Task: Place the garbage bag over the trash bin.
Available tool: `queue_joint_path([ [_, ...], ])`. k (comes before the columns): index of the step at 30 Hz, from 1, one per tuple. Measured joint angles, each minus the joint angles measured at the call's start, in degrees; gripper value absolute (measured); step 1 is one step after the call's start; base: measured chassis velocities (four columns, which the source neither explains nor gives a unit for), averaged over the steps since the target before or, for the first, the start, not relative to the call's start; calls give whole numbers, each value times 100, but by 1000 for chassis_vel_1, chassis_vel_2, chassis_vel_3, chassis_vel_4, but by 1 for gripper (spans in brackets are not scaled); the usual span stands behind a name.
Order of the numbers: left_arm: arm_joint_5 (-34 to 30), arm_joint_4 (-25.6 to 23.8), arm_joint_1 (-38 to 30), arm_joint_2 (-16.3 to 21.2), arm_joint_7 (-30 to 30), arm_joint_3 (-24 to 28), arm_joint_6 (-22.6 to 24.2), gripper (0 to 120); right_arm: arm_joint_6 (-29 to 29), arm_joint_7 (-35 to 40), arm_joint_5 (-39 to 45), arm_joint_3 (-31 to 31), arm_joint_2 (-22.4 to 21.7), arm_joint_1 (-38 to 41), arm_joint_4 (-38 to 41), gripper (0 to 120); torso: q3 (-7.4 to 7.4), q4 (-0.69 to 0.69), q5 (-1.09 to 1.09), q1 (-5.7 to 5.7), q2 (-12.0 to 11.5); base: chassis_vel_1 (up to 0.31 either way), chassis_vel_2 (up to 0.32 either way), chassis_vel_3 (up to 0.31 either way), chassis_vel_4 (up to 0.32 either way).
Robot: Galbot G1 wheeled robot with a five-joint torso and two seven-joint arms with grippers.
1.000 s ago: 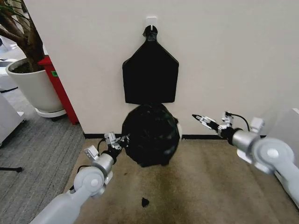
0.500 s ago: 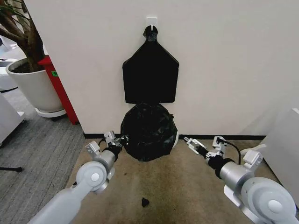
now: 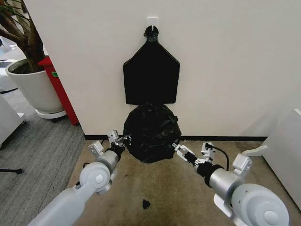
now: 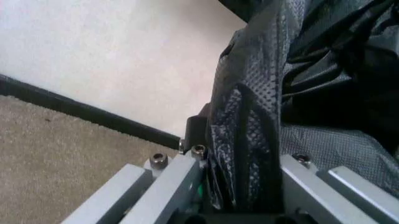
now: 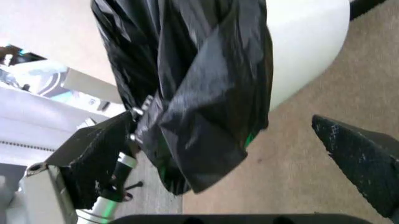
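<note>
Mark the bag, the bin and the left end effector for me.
bag [image 3: 151,132]: head view, middle of its wrinkled black surface.
bin [image 5: 305,42]: right wrist view, bare pale wall below the bag's hem.
left end effector [image 3: 124,140]: head view, fingertips at the bag's left edge.

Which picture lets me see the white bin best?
The right wrist view: the trash bin shows a broad pale side below the garbage bag draped on it. In the head view the bag covers it almost entirely. In the left wrist view I see the bag held in the left gripper, but cannot make out the bin.
</note>
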State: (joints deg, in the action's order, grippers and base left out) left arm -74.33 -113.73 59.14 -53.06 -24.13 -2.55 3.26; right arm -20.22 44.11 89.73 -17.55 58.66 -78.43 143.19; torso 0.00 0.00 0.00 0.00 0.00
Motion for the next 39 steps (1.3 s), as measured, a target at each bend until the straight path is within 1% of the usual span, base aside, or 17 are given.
queue_joint_path([
  [4, 3, -45, 3, 5, -4, -12, -1, 1, -9, 117, -155, 123, 15, -29, -16, 100, 0, 0, 0, 0, 0, 0, 0, 0, 0],
  [8, -102, -113, 21, 25, -27, -92, -3, 1, -138, 132, -303, -8, -30, -276, -84, 100, 0, 0, 0, 0, 0, 0, 0, 0, 0],
  [12, -358, -147, -7, 9, -111, -138, -3, 1, -226, 123, -379, -86, -94, -397, -126, 100, 0, 0, 1, 0, 0, 0, 0, 0, 0],
  [14, -696, -181, -76, -29, -249, -178, 5, 1, -255, 64, -492, -96, -117, -449, -183, 100, 0, -1, 1, 0, 0, 0, 0, 0, 0],
  [17, -983, -222, -126, -55, -350, -195, 36, 1, -263, -105, -710, -66, -90, -449, -318, 100, 0, -1, 0, 0, 0, 0, 0, 0, 0],
  [21, -1178, -286, -134, -63, -427, -209, 73, 1, -256, -242, -846, -72, -40, -393, -506, 100, 0, -1, 0, 0, 0, 0, 0, 0, 0],
  [25, -1225, -303, -122, -59, -448, -215, 86, 1, -210, -249, -906, -139, 2, -386, -575, 100, 0, 0, 1, 0, 0, 0, 0, 0, 0],
  [32, -1282, -212, -252, -53, -489, -237, 88, 1, -193, -211, -949, -350, 6, -798, -84, 100, 0, -1, -1, 0, 0, 0, 0, 0, 0],
  [35, -1244, -139, -317, -63, -496, -230, 83, 1, -153, -192, -924, -339, 18, -956, -3, 100, 0, -2, 0, 0, 0, 0, 0, 0, 0],
  [39, -1174, -118, -346, -99, -502, -172, 79, 1, -22, -189, -759, -212, 22, -856, -2, 100, 0, -1, 0, 0, 0, 0, 0, 0, 0],
])
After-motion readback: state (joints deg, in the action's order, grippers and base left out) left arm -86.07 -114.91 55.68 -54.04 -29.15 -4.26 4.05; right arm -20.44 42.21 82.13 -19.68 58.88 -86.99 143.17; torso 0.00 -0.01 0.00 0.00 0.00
